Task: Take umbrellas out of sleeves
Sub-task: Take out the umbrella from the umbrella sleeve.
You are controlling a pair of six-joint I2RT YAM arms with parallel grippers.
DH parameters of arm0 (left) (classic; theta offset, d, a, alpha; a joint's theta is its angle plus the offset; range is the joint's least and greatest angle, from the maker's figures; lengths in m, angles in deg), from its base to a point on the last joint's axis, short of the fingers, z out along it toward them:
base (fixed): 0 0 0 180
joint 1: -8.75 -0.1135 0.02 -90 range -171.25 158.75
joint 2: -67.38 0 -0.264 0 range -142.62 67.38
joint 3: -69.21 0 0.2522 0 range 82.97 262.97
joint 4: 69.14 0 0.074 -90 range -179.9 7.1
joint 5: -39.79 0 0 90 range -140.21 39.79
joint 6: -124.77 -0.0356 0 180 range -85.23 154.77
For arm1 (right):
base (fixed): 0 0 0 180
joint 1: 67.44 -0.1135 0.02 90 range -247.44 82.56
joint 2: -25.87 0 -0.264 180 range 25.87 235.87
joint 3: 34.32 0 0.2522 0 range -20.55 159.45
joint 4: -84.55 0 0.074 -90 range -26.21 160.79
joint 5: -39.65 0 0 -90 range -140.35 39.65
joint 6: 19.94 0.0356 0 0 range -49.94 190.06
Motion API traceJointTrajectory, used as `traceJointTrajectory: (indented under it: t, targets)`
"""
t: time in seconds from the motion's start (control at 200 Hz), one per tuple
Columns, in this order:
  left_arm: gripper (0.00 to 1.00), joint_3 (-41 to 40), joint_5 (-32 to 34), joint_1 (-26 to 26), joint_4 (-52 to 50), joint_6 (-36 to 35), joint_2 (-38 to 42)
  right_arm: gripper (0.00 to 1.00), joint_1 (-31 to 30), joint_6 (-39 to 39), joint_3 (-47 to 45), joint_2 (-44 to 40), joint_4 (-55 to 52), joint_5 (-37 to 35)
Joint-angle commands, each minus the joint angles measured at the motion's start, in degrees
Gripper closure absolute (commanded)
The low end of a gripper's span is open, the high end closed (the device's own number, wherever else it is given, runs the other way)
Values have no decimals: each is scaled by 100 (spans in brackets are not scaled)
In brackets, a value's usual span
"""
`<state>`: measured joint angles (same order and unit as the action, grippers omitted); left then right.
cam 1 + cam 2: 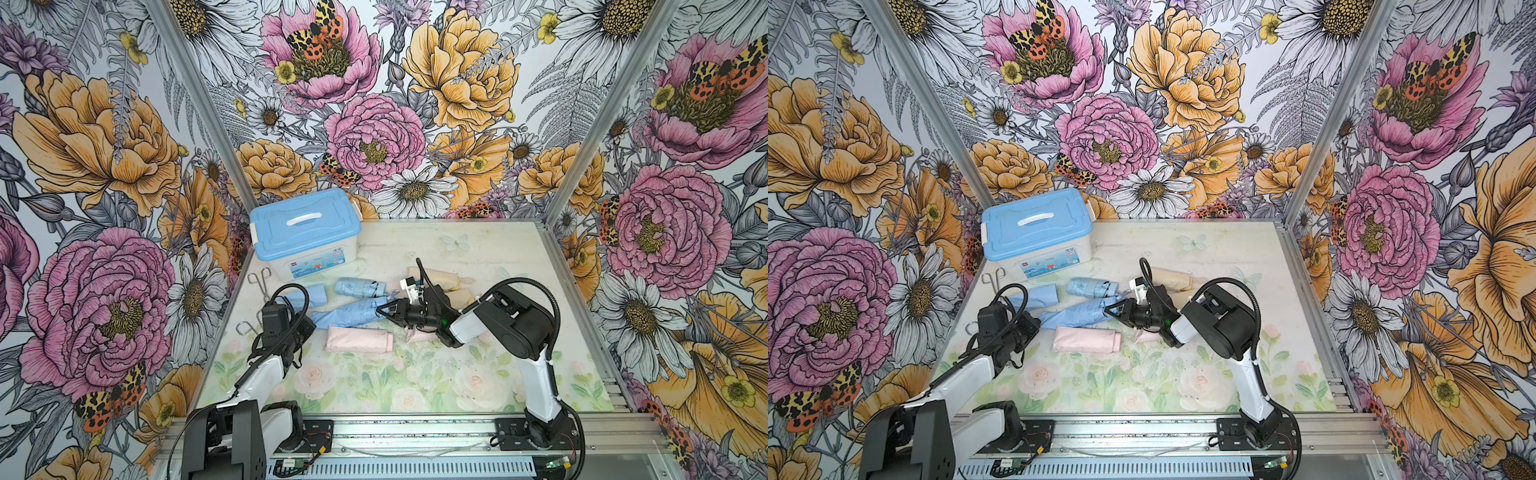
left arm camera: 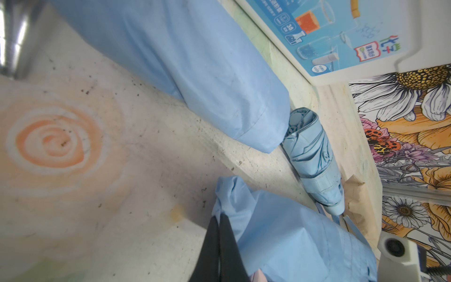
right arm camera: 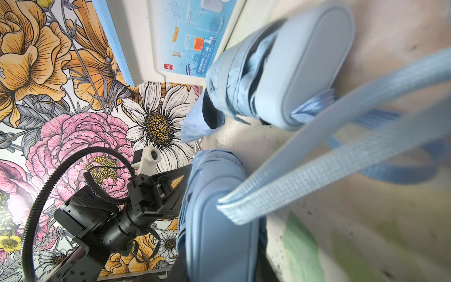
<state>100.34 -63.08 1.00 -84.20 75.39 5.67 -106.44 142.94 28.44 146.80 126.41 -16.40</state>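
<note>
Left gripper (image 2: 218, 225): fingers pressed together, pinching a bunched corner of the blue sleeve (image 1: 345, 314) at its closed end, low over the table (image 1: 478, 374).

Right gripper (image 1: 383, 311): closed at the sleeve's mouth end. In the right wrist view the umbrella handle (image 3: 219, 232) runs in toward the jaws, so I judge the grip is on the handle. The fingertips themselves are out of that picture. A woven wrist loop (image 3: 317, 166) crosses close to the lens.

The sleeve lies stretched between the two arms with the umbrella mostly inside.

Handling, as a judgement:
- The sleeve is thin, limp and rather slick. It takes a pinch easily but could creep out of one.
- The umbrella looks light, with a stiff core under soft wrinkled fabric that may drag on the sleeve lining.
- The hard handle is the better hold, since the loop would only give slack.
- The pull should run along the sleeve's length, with the closed end anchored.

Around the work:
- A bare blue umbrella (image 1: 359, 286) lies just beyond the sleeve, near enough to get nudged.
- An empty blue sleeve (image 1: 305, 296) lies flat beside the left arm.
- A plump pink sleeve (image 1: 359, 338) lies on the near side, apparently full.
- Cream sleeves (image 1: 436, 277) sit behind the right arm, partly hidden.
- The blue-lidded box (image 1: 305, 232) and the metal forceps (image 1: 259, 279) are farther back on the left side.
</note>
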Motion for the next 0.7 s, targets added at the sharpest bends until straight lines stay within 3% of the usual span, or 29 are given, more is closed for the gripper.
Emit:
traceJointTrajectory:
  t: [0.0, 0.695]
  targets:
    - [100, -63, 182, -90, -7, 78, 68, 94, 68, 7, -30, -59, 321, -33]
    - [100, -179, 387, -478, -241, 202, 575, 94, 68, 31, -30, -67, 303, -19]
